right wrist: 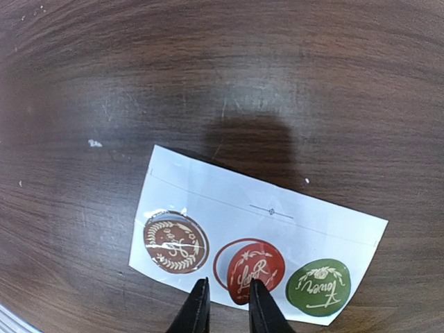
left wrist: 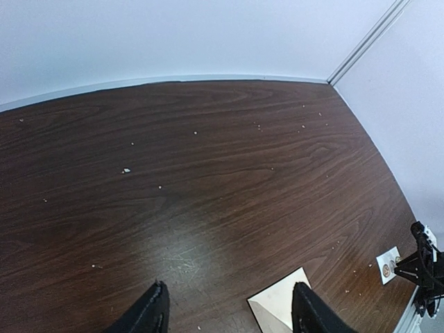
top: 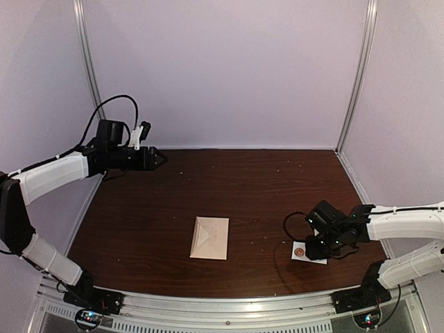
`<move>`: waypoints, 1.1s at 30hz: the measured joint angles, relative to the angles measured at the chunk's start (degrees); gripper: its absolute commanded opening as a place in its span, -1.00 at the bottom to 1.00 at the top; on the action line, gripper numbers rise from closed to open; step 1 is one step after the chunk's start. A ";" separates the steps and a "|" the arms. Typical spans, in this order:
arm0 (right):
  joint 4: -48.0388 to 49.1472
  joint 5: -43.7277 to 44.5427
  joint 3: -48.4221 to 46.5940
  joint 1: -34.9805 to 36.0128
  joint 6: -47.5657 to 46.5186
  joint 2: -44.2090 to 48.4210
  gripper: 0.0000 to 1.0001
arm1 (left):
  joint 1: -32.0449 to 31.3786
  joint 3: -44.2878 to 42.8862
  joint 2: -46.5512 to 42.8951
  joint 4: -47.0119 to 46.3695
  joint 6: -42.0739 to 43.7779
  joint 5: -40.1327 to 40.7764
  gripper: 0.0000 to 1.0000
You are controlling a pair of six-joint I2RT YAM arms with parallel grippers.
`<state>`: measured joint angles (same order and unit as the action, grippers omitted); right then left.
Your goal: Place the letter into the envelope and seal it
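**Operator:** How will it handle?

**Spotter:** You have the envelope (top: 209,238) lying flat on the table (top: 277,173), a little toward 6 o'clock from the middle. I judge it light, thin and limp. It will bend under its own weight and slide on the wood if you push it. With no edge lifted, your best hold looks like a corner or a short edge. Pinch the paper there lightly and don't press on the middle.

**Operator:** Which way does it lie?

**Spotter:** Your top view puts the long axis roughly from 12 to 6 o'clock, only slightly skewed. Faint fold lines show a triangular flap lying flat. I can't tell which way its point faces, and I see no separate letter sheet.

**Operator:** And around it?

**Spotter:** At about 3 o'clock from the envelope, well apart, lies the sticker strip (right wrist: 277,208). Your right gripper (right wrist: 227,286) is down on it. Its fingers stand close together, with the lower edge of the red sticker (right wrist: 258,263) in the narrow gap. I can't tell whether they pinch it.

**Operator:** The left?

**Spotter:** Your left gripper (left wrist: 229,312) hangs at about 10 o'clock, well clear. Its fingers are spread and it carries nothing.
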<state>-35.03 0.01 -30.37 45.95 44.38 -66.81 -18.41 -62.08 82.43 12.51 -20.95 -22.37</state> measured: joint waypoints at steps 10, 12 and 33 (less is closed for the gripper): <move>-0.35 1.16 -0.02 0.63 0.85 -0.55 -0.85 | 0.00 0.00 0.15 0.00 0.00 -0.55 0.24; -0.35 1.49 -0.02 0.66 0.87 -0.74 -0.90 | 0.00 0.00 0.17 0.00 0.00 -0.57 0.24; -0.61 5.35 -1.49 1.07 3.69 10.10 -1.00 | 0.00 0.39 0.17 -0.02 0.00 -1.42 0.24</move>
<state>-35.64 5.37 -31.86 47.03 48.07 -56.71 -18.41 -61.69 82.61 12.49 -20.95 -23.79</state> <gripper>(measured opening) 0.006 0.620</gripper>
